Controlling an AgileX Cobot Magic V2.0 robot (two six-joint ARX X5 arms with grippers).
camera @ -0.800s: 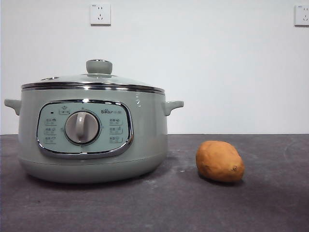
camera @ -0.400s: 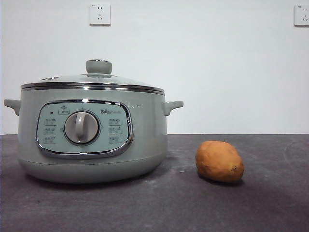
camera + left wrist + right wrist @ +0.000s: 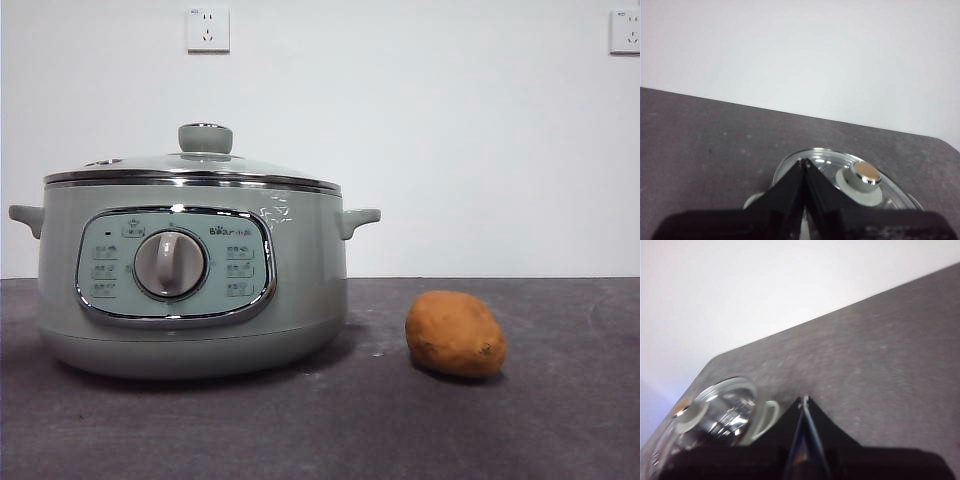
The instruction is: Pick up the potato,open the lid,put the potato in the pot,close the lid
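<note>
The pale green pot (image 3: 190,280) stands at the left of the dark table, with its lid (image 3: 195,165) on it and the green knob (image 3: 205,137) on top. The orange-brown potato (image 3: 455,333) lies on the table to the right of the pot. My left gripper (image 3: 805,162) is shut and empty, high above the table, short of the pot. My right gripper (image 3: 805,400) is shut and empty, high above the table, with the lid (image 3: 715,412) off to one side. Neither gripper shows in the front view. The potato is hidden in both wrist views.
The dark grey table (image 3: 400,420) runs to a white wall with two sockets (image 3: 208,28). The pot's side handles (image 3: 358,218) stick out on both sides. Bare table lies around the potato.
None in the things. Only a small reflection on the pot's upper front has shifted and brightened.
</note>
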